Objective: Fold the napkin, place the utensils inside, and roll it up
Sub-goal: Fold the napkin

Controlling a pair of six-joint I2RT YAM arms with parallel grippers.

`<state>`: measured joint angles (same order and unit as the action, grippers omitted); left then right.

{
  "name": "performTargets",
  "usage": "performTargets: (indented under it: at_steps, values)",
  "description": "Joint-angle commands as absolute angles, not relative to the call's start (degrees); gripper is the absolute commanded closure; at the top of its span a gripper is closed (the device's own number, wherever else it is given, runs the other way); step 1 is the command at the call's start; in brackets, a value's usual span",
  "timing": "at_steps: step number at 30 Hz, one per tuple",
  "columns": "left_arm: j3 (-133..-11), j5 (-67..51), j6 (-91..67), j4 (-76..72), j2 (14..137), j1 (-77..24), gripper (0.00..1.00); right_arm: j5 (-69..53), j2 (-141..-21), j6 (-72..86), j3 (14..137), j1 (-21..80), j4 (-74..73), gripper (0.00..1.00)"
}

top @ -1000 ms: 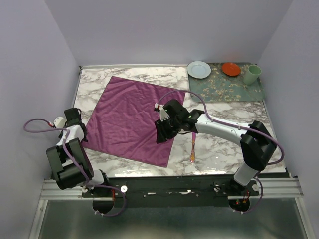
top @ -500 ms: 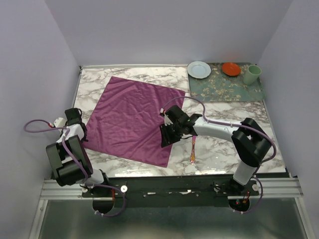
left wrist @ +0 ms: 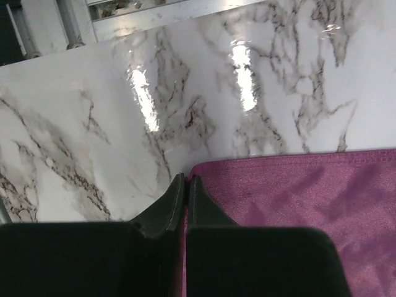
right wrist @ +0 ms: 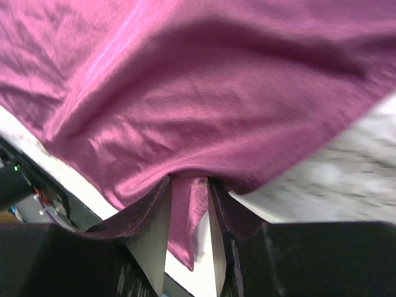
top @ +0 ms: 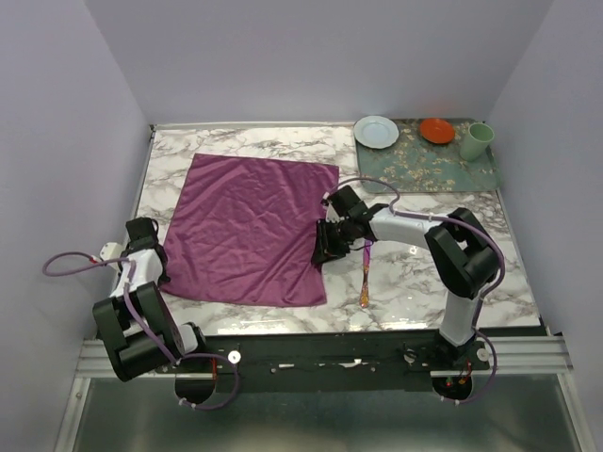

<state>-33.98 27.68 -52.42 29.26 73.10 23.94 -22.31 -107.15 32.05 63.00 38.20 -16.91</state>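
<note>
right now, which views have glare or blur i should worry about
Left wrist: two bright glare streaks on the marble table, while the napkin edge is sharp. Right wrist: the table at the right is smeared, and the napkin shows sheen but reads clearly. Top external: soft even light, a mild reflection along the table's near edge, nothing blurred.

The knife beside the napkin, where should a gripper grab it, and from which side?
Grip the knife by its orange-gold handle, the near end, straight down from above, closing across its width: it lies flat on the table, pointing away.
</note>
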Motion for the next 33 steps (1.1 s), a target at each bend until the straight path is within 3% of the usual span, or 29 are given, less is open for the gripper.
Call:
performTargets:
  at_steps: [1,12,25,28,33]
  values:
    - [-30.2,28.7,-60.1,34.0,68.1,24.7,0.95,-13.8,-109.2,28.0,62.0,33.7,-22.1,0.62]
    - [-26.6,24.9,-61.2,34.7,61.2,25.3,1.00,-10.0,-104.5,21.7,61.4,32.6,-25.5,0.62]
    - [-29.1,23.0,-59.0,33.7,64.0,25.3,1.00,-12.6,-92.6,22.0,55.9,44.5,-24.0,0.59]
    - [-29.4,22.7,-59.1,33.5,64.0,25.3,1.00,-14.7,-94.7,24.1,55.0,46.8,-22.1,0.61]
    - [-29.4,23.4,-58.6,33.3,63.8,25.3,1.00,-11.3,-95.8,24.4,51.0,47.1,-19.1,0.76]
